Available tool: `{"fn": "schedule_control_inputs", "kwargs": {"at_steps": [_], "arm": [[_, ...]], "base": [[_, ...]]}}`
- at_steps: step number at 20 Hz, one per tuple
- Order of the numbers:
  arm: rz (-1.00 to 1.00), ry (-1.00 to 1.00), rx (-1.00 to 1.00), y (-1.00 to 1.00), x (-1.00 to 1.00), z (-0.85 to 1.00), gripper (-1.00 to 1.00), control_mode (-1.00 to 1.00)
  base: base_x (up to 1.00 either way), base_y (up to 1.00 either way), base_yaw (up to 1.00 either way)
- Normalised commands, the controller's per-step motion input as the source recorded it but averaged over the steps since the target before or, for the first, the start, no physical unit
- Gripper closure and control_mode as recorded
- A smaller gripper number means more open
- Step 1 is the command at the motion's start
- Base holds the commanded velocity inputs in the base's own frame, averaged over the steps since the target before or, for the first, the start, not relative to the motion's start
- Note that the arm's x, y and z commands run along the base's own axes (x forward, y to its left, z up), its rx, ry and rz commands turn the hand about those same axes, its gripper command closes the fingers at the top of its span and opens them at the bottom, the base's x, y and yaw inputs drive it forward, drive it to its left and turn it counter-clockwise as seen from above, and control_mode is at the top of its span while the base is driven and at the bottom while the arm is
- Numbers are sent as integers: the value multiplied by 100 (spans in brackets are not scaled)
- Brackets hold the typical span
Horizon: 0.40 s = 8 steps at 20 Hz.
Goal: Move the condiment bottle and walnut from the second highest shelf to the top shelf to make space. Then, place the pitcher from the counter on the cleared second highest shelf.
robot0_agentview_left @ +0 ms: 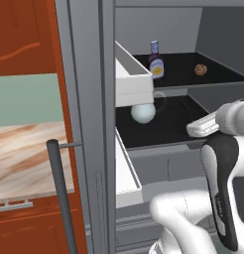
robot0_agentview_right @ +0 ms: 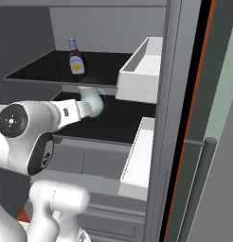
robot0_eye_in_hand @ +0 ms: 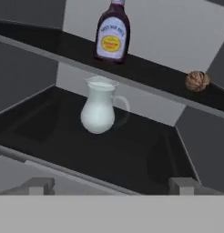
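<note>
In the hand view, going left to right, the condiment bottle point(robot0_eye_in_hand: 112, 32) stands upright on the top shelf point(robot0_eye_in_hand: 145, 68), the pitcher point(robot0_eye_in_hand: 99, 107) stands below it on the second highest shelf point(robot0_eye_in_hand: 127, 154), and the walnut point(robot0_eye_in_hand: 196, 80) lies far right on the upper board. The gripper point(robot0_eye_in_hand: 111, 186) sits just outside the shelf rim, fingers spread wide and holding nothing. Everything looks placed; the main risk is the arm clipping the rim or pitcher while pulling away.
</note>
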Motion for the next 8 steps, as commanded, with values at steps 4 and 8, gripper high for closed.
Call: {"fn": "schedule_control_inputs", "kwargs": {"at_steps": [4,8], "arm": [[0,23,0,0,-100,0,-100,-100],[0,16,0,3,-100,-3,-100,-100]], "base": [[0,0,0],[0,0,0]]}}
